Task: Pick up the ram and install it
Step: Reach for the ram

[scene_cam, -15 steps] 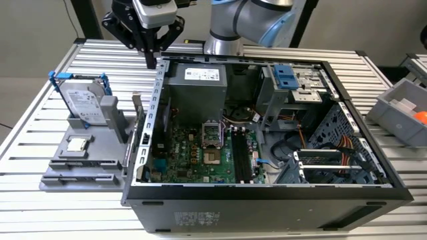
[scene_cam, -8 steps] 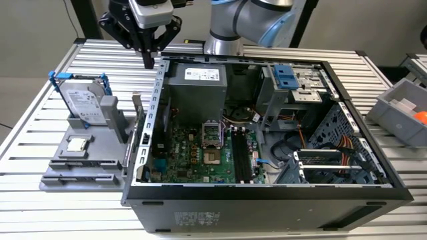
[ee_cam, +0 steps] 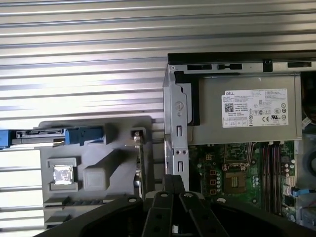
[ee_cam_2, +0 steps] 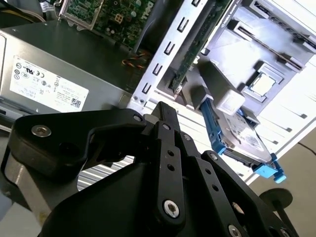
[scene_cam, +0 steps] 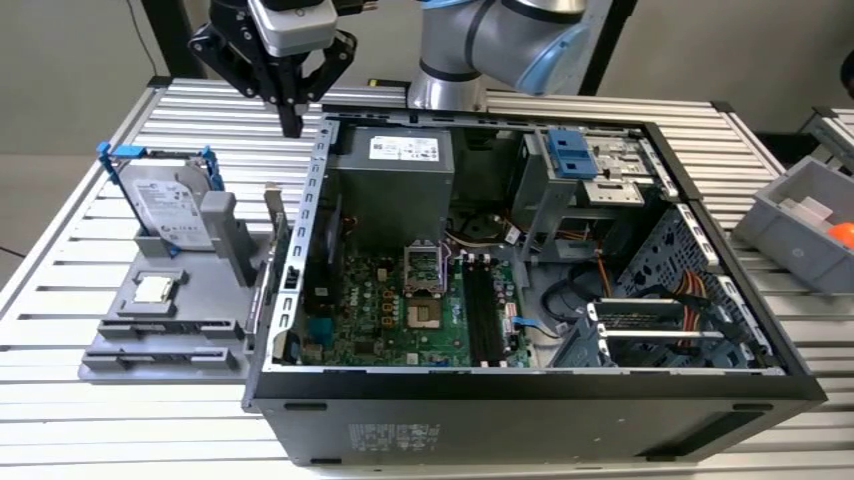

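Slatted table (scene_cam: 160, 120) lies open around the gripper (scene_cam: 290, 125), closed and empty, just outside the case (scene_cam: 320, 170), near the upright expansion card.

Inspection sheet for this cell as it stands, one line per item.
Surface: slatted metal table carrying an open computer case and a gray fixture.
Job's things: ram on edge in the fixture, in the long holders at its front, not gripped.
Clutter: hard drive and processor chip on the fixture.
Grippers: end effector shut, empty, above the table by the case corner.
Cables: orange wires inside the case.
Surroundings: gray bin at the exterior view's right.
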Motion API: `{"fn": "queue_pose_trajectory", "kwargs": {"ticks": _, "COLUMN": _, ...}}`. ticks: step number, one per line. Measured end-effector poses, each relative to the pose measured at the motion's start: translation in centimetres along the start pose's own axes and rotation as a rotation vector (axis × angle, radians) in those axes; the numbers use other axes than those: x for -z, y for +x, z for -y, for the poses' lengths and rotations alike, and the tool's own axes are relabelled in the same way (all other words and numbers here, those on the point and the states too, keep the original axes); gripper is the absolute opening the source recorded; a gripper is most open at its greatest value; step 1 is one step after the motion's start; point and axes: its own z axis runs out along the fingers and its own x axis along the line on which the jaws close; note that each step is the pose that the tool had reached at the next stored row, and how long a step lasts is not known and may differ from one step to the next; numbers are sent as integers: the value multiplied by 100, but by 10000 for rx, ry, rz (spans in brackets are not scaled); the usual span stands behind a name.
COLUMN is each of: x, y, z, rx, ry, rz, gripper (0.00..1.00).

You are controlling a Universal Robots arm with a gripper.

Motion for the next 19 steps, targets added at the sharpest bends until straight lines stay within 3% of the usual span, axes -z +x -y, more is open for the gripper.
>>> {"fn": "queue_pose_trajectory", "kwargs": {"ticks": 19, "x": 4, "y": 158, "z": 10, "rx": 19, "ry": 0, "rz": -1, "gripper": 0}}
